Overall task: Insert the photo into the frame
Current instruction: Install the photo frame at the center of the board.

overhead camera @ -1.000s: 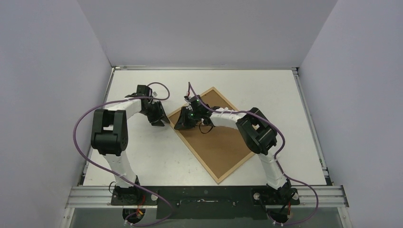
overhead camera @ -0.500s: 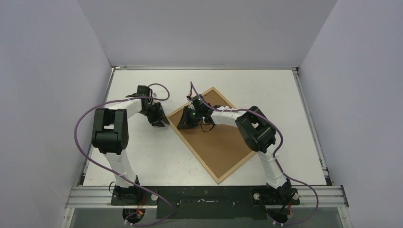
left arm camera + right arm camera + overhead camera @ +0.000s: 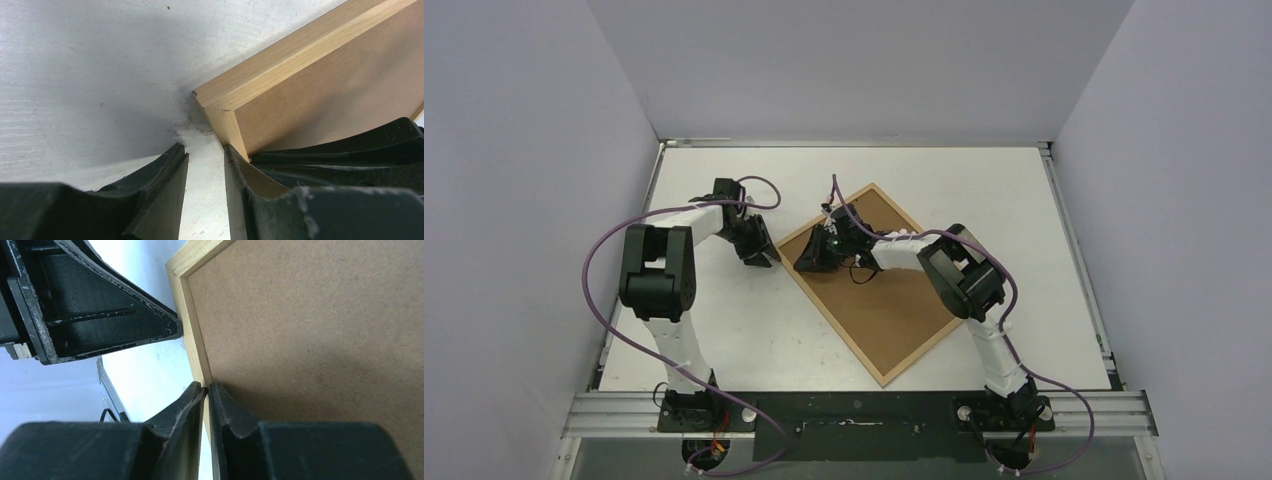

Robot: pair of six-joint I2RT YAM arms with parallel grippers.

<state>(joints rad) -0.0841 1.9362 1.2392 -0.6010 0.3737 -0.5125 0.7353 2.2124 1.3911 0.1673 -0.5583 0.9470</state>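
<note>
The frame (image 3: 879, 290) is lying back-up on the table (image 3: 724, 330), and the photo is not showing anywhere. The left gripper (image 3: 205, 150) is hovering at the frame's leftmost corner, jaws slightly apart and empty. The right gripper (image 3: 205, 386), tips almost together, is sitting on the rail beside that corner and should probably be prying gently at the seam.

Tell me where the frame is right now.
In the top view the frame lies back side up, turned like a diamond, mid-table. Its left corner sits beside the left gripper, with the right gripper over that same end.
</note>
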